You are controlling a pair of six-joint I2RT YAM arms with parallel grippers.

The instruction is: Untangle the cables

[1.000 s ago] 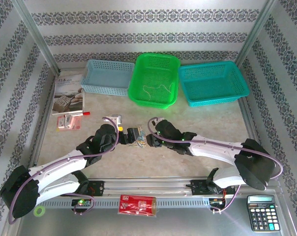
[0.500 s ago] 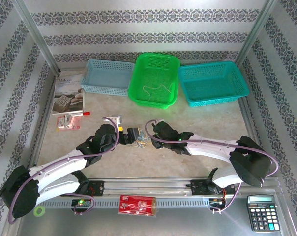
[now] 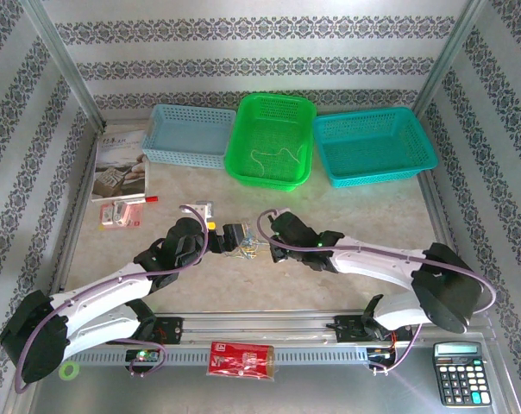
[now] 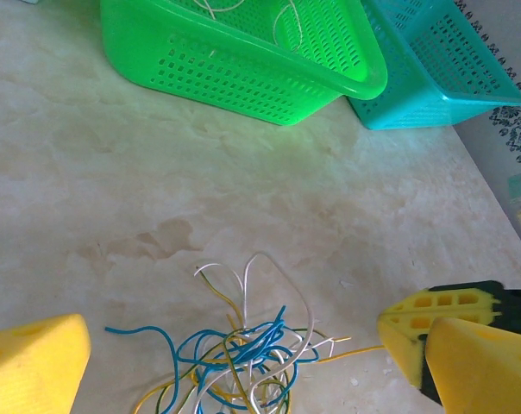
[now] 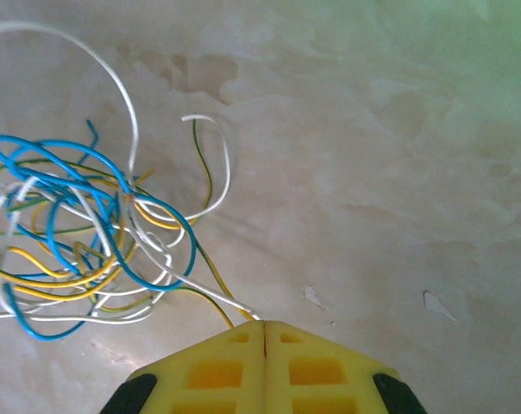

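Barely begun: one thin pale cord [image 3: 273, 159] in the bright green plastic basket [image 3: 278, 102], far middle. Still facing the knotted clump of thin blue, yellow and white cables [image 3: 246, 248] on the mottled beige tabletop [image 3: 373, 216], centre. Left gripper [image 3: 230, 235] spread wide at the clump; right gripper [image 5: 263, 326] pinched together on a yellow strand [image 5: 230, 306]. Since a second ago: closed right claw from half-open, its arm shifted slightly.

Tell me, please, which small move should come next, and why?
Probably pull the right fingers slowly back from the clump: they are shut on a yellow cable that leads out of it, so this may draw it free.
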